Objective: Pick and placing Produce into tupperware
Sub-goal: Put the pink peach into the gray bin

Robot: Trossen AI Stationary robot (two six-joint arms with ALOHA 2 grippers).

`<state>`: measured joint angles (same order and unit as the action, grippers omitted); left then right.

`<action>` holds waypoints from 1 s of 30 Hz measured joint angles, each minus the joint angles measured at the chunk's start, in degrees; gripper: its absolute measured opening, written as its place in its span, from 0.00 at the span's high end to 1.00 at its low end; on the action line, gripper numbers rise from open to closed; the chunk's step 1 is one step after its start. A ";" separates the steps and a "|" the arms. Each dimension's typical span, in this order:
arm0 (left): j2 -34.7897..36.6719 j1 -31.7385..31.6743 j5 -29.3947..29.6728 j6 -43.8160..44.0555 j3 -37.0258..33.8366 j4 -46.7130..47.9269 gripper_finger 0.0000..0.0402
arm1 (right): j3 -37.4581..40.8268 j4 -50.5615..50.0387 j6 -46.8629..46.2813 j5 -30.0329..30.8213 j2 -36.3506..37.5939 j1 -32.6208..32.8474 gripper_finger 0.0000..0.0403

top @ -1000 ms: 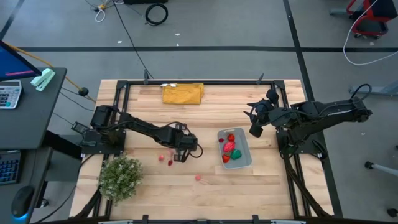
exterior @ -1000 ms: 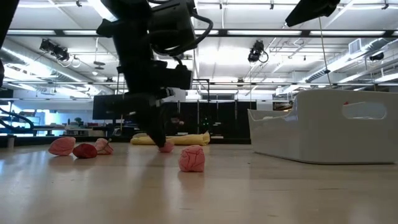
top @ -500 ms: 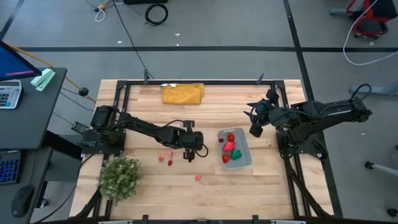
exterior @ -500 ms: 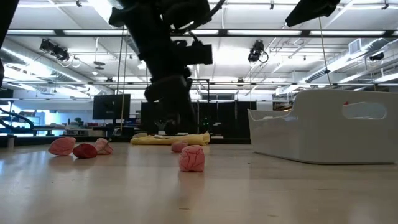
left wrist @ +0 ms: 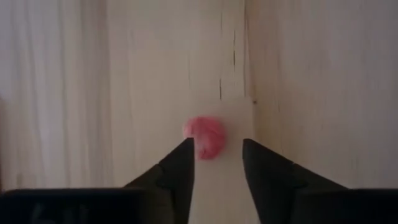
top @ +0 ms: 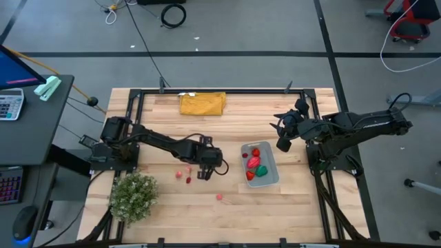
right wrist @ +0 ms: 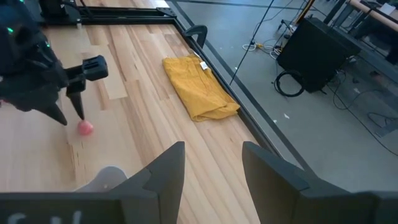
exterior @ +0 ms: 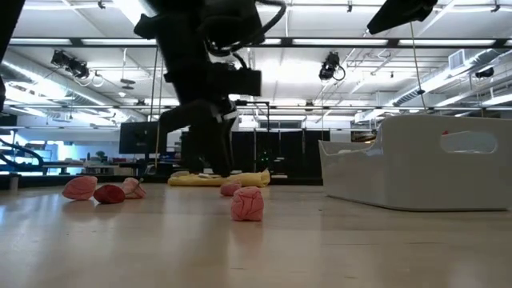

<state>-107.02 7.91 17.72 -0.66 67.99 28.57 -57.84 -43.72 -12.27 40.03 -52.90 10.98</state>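
The pale blue-grey tupperware sits right of the table's middle and holds red pieces and one green piece of produce. My left gripper is open and points down just above a small pink piece, which lies on the wood between and beyond its fingertips. It also shows in the low view and the right wrist view. Four more loose pieces lie on the table. My right gripper is open and empty, held high beyond the tupperware's far right corner.
A mustard-yellow folded cloth lies at the far edge. A bushy pale-green plant stands at the near left. Dark frame rails run along the table's edges. Bare wood lies between the loose pieces and the tupperware.
My left gripper has risen off the table, gone a little toward the right edge and then come partly back. The small pink piece that was at its fingertips now lies free on the wood, slightly farther right.
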 joint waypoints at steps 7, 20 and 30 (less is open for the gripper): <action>-2.91 -1.42 -0.39 1.48 -1.82 -1.52 0.53 | 0.00 -0.02 -0.14 -0.02 -0.01 0.02 0.58; -3.89 -1.74 0.06 -1.56 -1.77 -5.56 0.60 | -0.02 0.02 -0.09 0.00 -0.01 0.02 0.58; -4.14 -1.25 6.07 -1.67 -1.68 -7.09 0.94 | -0.02 0.02 -0.05 0.02 -0.01 0.02 0.58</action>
<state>-111.17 6.66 23.79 -2.33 66.31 21.48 -57.87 -43.70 -12.32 40.05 -52.90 11.00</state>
